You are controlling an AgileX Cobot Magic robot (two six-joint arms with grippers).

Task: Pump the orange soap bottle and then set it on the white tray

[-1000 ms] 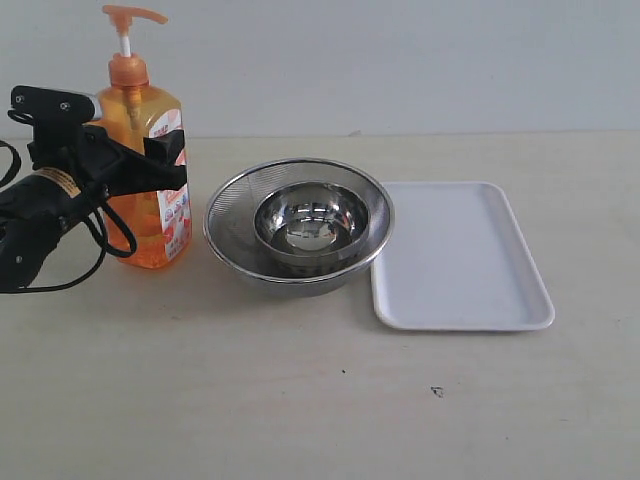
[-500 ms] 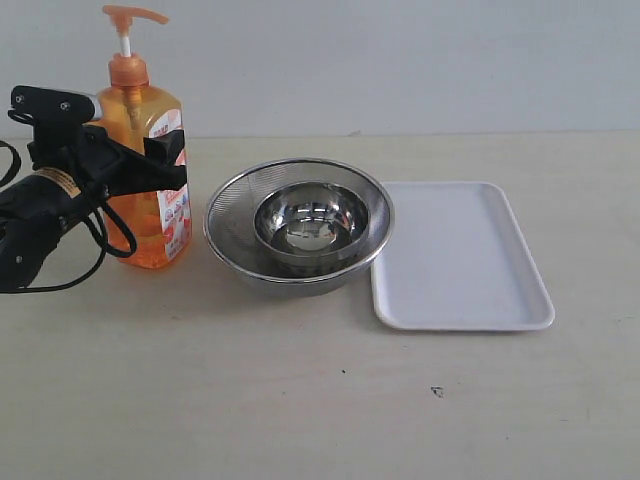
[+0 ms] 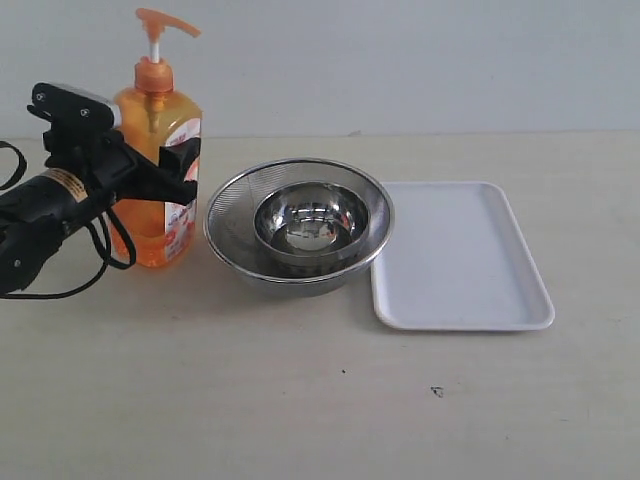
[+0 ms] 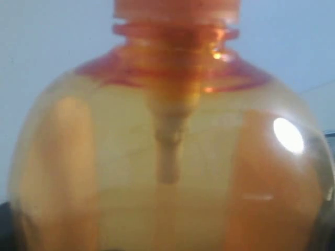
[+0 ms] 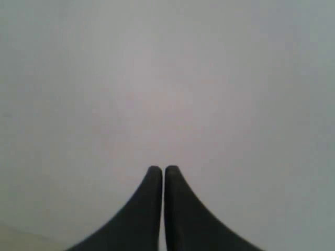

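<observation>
Bottle rightward, apparently inside left pincer

A robotics lab setup: cabled arm, bare bench, blank wall, staged props: bottle, bowl, tray.

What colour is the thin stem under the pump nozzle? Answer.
The thin stem is white; best in exterior view.

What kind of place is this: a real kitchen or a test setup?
Most likely a robot test bench, not a real kitchen: a bare pale table against a blank wall, a robot arm, and an orange soap bottle, steel bowl in a strainer and white tray.
</observation>
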